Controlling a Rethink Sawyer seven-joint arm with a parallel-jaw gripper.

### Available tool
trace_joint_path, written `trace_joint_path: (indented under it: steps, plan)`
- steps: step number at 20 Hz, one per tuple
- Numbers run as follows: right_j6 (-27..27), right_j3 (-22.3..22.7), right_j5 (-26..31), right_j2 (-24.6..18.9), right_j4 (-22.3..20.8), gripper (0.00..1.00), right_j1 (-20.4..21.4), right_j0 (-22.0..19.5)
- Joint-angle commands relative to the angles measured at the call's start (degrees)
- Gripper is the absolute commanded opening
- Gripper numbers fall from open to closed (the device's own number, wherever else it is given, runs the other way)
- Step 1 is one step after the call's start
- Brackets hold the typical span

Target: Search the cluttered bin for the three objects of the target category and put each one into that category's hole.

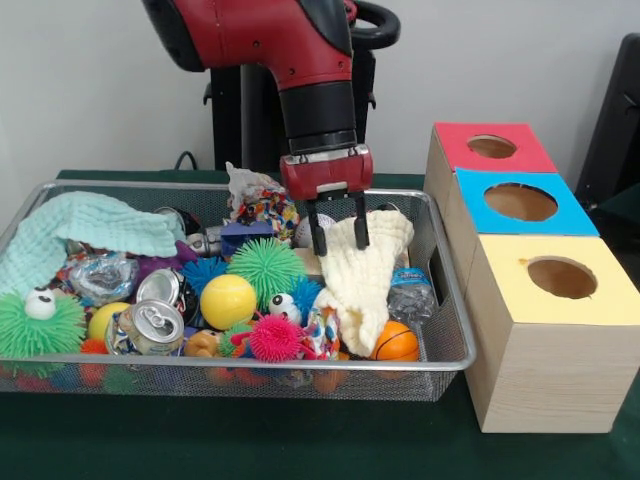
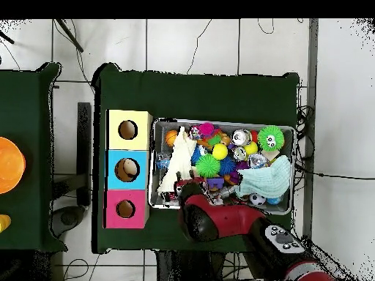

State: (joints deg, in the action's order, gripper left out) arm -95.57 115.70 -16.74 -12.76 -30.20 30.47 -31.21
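Wire mesh is forming the bin (image 1: 455,350), which is sitting on the green table (image 1: 300,440) packed with clutter. At its left end a mint green cloth (image 1: 85,232) is draping over the rim beside a green spiky ball with eyes (image 1: 40,325). Moving right, crushed cans (image 1: 150,325) are lying near a yellow ball (image 1: 228,301) and a second green spiky ball (image 1: 266,268), with a pink spiky ball (image 1: 275,338) in front. Right of centre, the gripper (image 1: 339,240) is open around the top edge of a cream knitted cloth (image 1: 365,285), which is lying on the clutter beside a small basketball (image 1: 396,343). Just right of the bin, three boxes are standing in a row, with a red hole (image 1: 492,147), blue hole (image 1: 520,202) and yellow hole (image 1: 561,277).
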Motion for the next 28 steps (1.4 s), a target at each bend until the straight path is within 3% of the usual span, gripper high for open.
trace_joint_path:
  steps: [1, 7, 16, 23, 28]
  plan:
    - [-6.6, -3.5, 16.2, 10.2, 7.6, 0.0, 1.4, 10.4]
    - [-5.4, -5.2, 16.2, 9.3, 6.8, 0.0, 0.5, 9.2]
    - [-1.0, -9.9, 18.3, 1.2, 1.1, 0.0, -2.6, -0.6]
    - [1.8, -13.9, 22.3, -1.1, 1.2, 0.0, -5.8, -4.2]
    - [1.3, -13.9, 18.7, -6.0, -1.7, 0.0, -7.2, -8.1]
